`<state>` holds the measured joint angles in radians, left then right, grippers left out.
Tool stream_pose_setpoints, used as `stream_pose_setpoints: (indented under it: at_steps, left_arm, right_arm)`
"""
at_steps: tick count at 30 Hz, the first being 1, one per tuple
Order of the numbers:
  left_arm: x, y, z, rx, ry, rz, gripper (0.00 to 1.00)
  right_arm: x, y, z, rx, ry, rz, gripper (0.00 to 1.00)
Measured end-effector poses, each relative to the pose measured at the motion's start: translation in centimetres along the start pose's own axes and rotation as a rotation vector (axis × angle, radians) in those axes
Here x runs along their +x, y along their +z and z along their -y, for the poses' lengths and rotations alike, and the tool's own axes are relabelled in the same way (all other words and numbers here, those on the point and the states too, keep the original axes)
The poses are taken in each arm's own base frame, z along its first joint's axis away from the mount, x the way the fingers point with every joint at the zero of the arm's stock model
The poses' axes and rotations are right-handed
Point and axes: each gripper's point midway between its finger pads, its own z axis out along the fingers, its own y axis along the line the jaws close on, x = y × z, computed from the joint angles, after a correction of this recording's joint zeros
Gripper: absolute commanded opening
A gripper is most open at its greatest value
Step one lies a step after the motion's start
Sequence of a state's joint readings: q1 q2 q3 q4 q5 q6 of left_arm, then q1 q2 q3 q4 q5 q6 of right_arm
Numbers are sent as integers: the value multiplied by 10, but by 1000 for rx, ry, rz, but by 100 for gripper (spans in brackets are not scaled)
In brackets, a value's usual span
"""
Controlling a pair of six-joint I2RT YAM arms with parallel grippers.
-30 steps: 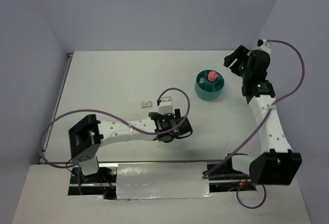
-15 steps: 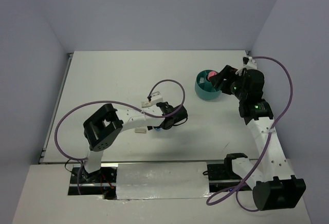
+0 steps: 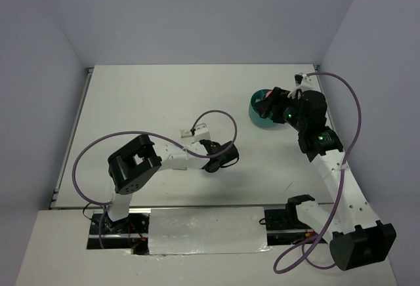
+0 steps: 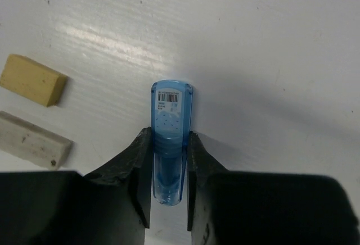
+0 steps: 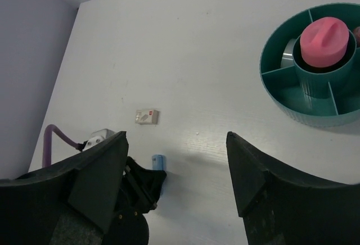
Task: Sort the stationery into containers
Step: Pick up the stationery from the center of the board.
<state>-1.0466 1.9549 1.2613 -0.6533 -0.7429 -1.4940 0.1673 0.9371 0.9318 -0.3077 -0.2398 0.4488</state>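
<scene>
Two hands: left hand (image 4: 169, 137) clamped shut on blue capsule (image 4: 170, 116) mid-table (image 4: 270, 59), toward near edge, beige eraser (image 4: 32, 80) and white eraser (image 4: 34, 140) nearby; right hand (image 5: 175, 138) wide open, holding nothing, by teal tub (image 5: 292, 113) near right edge

Counted: one blue capsule (image 4: 171, 116), three erasers (a beige eraser (image 4: 32, 80) near a white eraser (image 4: 34, 140), and another white eraser farther back), one teal tub (image 5: 287, 109), one pink cap (image 5: 324, 36) in its middle, and two arms, a left arm (image 3: 172, 160) and a right arm (image 3: 331, 168).
</scene>
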Motion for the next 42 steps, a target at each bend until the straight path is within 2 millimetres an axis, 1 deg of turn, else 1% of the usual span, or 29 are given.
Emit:
stream_pose_setpoints:
  at_steps: [1,2,3,6,8,10,12,14,15,16,20,23,24,28,29,30,31,32,34,35,36,37,38,39,40,42]
  left_arm:
    - [3,-2,1,10,9,6,19]
    - [6,-6,2,22,20,10,9]
    - [10,-10,3,38,30,13,4]
    - [26,-27,6,122,89,7,0]
    - [36,-38,5,190,160,-14,0]
    - [39,-49,6,269,223,-20,0]
    - [30,-61,11,361,254,2,0]
    - [16,-76,17,480,264,48,0]
    - [6,-86,23,553,266,83,0]
    - [-2,-94,19,605,266,111,0]
    - [-24,-122,29,789,280,221,0]
    - [-32,-135,37,866,307,279,0]
    - [-34,-138,38,883,308,291,0]
    - [-43,-147,40,919,315,337,0]
    - [-45,-149,40,924,316,346,0]
    - [-46,-150,39,928,314,353,0]
    - [-48,-152,39,933,315,360,0]
    - [-48,-152,39,935,323,367,1]
    - [-48,-153,38,942,328,372,8]
    - [-48,-152,38,943,333,376,13]
    - [-48,-153,38,944,338,381,34]
    - [-49,-153,38,944,340,384,45]
    - [-49,-153,38,944,346,387,62]
    - [-49,-152,38,945,351,389,97]
    - [-49,-153,38,950,355,387,99]
    - [-48,-155,38,957,345,375,99]
  right_arm:
    - [2,1,0,-2,2,-2,93]
    - [4,2,0,-6,3,-5,100]
    - [8,3,2,-5,10,-14,100]
    - [26,6,7,-18,21,-45,100]
    - [37,8,7,-39,36,-72,100]
    - [48,9,5,-66,49,-95,100]
    - [61,9,2,-93,67,-125,99]
    - [75,11,-5,-132,82,-149,95]
    - [85,11,-9,-150,94,-170,93]
    - [95,11,-13,-169,107,-194,93]
    - [137,9,-40,-262,139,-305,88]
    - [161,7,-61,-332,160,-369,81]
    - [168,7,-67,-347,167,-390,72]
    - [182,5,-82,-383,194,-420,56]
    - [187,4,-83,-386,196,-430,54]
    - [189,3,-85,-390,203,-432,50]
    - [191,3,-86,-393,209,-432,44]
    - [191,3,-87,-397,215,-429,32]
    - [192,3,-87,-399,222,-427,14]
    - [192,3,-87,-399,230,-427,2]
    - [191,4,-88,-398,233,-425,0]
    - [191,4,-88,-398,233,-422,0]
    - [191,5,-88,-398,232,-420,0]
    - [190,5,-88,-397,227,-416,0]
    - [189,6,-86,-391,217,-409,0]
    - [183,11,-81,-368,190,-386,0]
